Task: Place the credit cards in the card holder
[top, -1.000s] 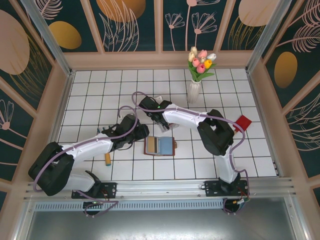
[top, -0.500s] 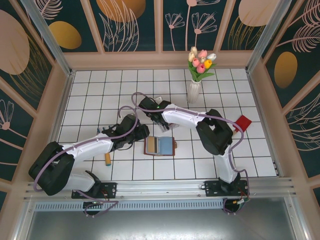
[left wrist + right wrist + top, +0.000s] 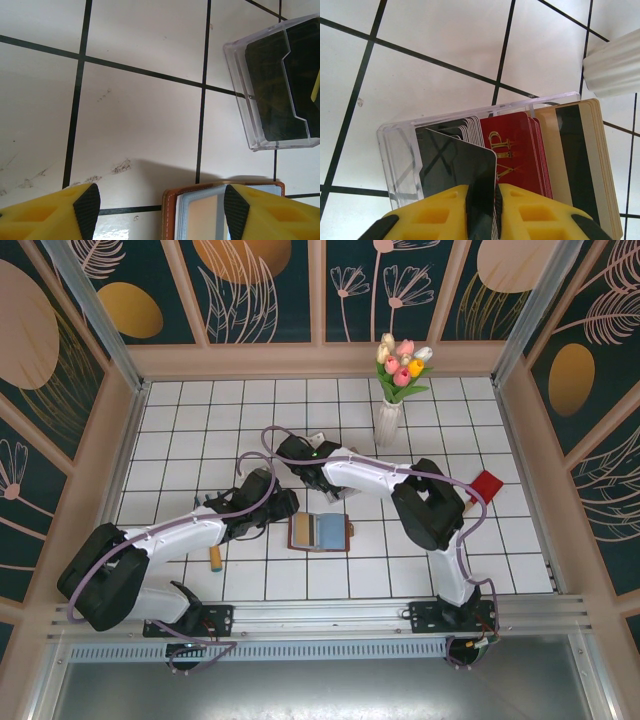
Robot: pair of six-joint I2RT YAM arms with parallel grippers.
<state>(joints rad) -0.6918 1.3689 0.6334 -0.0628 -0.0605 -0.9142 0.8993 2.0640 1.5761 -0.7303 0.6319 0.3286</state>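
In the right wrist view, my right gripper (image 3: 482,192) is closing on one black credit card (image 3: 455,160), which stands tilted on edge above the clear plastic box (image 3: 397,150). That box holds stacks of black cards, red cards (image 3: 512,150) and beige cards with a dark stripe (image 3: 580,155). The card holder (image 3: 320,532), a brown wallet, lies open on the tiles with its grey pockets up. My left gripper (image 3: 161,212) is open just above its left edge (image 3: 200,210), one fingertip (image 3: 235,212) over the pockets and the other over bare tile.
A white vase of tulips (image 3: 389,420) stands just beyond the box. A red toy shovel (image 3: 487,485) lies at the right, and a small wooden-handled object (image 3: 214,558) lies near the left arm. Wooden walls enclose the tiled table (image 3: 200,420).
My right gripper's jaws have come closer together around the black card. Both arms have hardly moved.
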